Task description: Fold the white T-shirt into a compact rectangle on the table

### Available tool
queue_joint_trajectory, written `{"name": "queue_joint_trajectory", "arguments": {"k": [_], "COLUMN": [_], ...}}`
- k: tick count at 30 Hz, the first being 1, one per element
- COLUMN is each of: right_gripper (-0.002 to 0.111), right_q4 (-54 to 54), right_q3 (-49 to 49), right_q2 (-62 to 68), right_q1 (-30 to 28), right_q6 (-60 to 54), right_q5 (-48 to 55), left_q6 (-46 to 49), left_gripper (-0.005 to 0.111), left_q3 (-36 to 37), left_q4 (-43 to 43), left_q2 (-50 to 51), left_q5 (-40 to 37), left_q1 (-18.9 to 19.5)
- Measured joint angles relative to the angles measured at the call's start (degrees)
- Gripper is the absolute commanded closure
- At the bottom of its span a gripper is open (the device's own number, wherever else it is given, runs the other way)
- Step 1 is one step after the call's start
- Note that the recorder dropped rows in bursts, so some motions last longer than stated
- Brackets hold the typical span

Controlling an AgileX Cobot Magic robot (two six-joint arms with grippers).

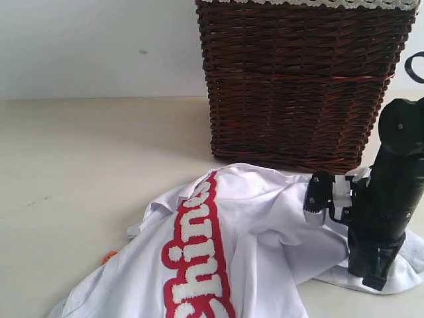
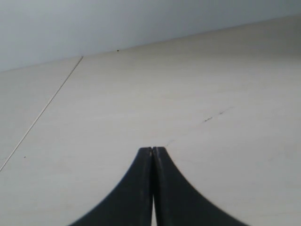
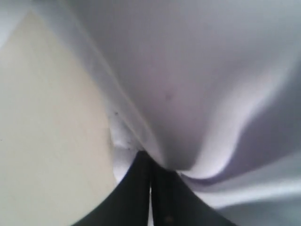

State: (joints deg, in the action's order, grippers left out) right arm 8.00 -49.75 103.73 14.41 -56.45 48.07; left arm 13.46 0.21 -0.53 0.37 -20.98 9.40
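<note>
A white T-shirt (image 1: 265, 225) lies crumpled and unfolded on a pale beige surface (image 1: 79, 172). It sits just in front of a dark brown wicker basket (image 1: 298, 86), which stands back towards the far edge of the surface, against a pale wall. The shirt spreads from the basket's foot towards the near side and runs out of view there. A band of fuzzy white letters outlined in red (image 1: 199, 252) runs down its middle, and a small orange tag (image 1: 108, 256) peeks out at its left border.

The right hand (image 1: 373, 281) points straight down onto the shirt's right-hand border, its black arm rising beside the basket. In the right wrist view its jaws are pressed together with a ridge of white cloth pinched between the tips, bare surface showing just beside the hem. This looks like a grip on the shirt's edge, probably taken so the cloth can be drawn out flat before any fold. Nearly all of the shirt lies to the left of this hand, slack and wrinkled.

The left hand (image 2: 152, 149) does not show in the exterior view. Its own view shows the jaws closed on nothing, above bare surface, with no cloth in sight, apparently waiting apart from the shirt.
</note>
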Motion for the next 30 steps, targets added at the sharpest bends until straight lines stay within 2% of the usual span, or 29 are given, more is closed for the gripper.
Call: {"name": "queue_joint_trajectory", "arguments": {"k": [8, 11, 14, 20, 23, 26, 30], "right_gripper": [0.108, 0.108, 0.108, 0.108, 0.107, 0.095, 0.062], "right_q4": [-1.1, -5.0, -14.4, -44.2, -52.3, -54.1, -52.4], "right_q3": [0.1, 0.1, 0.1, 0.1, 0.1, 0.1, 0.1], "right_q2": [-8.5, -10.1, -10.3, -10.3, -10.3, -10.3, -10.3], "right_q1": [-0.5, -1.8, -3.7, -8.1, -9.4, -9.6, -9.7], "right_q6": [3.8, 7.3, 15.0, 39.9, 46.9, 49.1, 49.8], "right_q5": [-3.2, -4.3, -6.5, -11.6, -13.1, -14.4, -17.5], "left_q6": [0.0, 0.0, 0.0, 0.0, 0.0, 0.0, 0.0], "left_gripper": [0.107, 0.107, 0.107, 0.107, 0.107, 0.107, 0.107], "left_q3": [0.0, 0.0, 0.0, 0.0, 0.0, 0.0, 0.0], "left_q4": [0.0, 0.0, 0.0, 0.0, 0.0, 0.0, 0.0], "left_q2": [0.0, 0.0, 0.0, 0.0, 0.0, 0.0, 0.0], "left_q5": [0.0, 0.0, 0.0, 0.0, 0.0, 0.0, 0.0], "left_q1": [0.0, 0.0, 0.0, 0.0, 0.0, 0.0, 0.0]}}
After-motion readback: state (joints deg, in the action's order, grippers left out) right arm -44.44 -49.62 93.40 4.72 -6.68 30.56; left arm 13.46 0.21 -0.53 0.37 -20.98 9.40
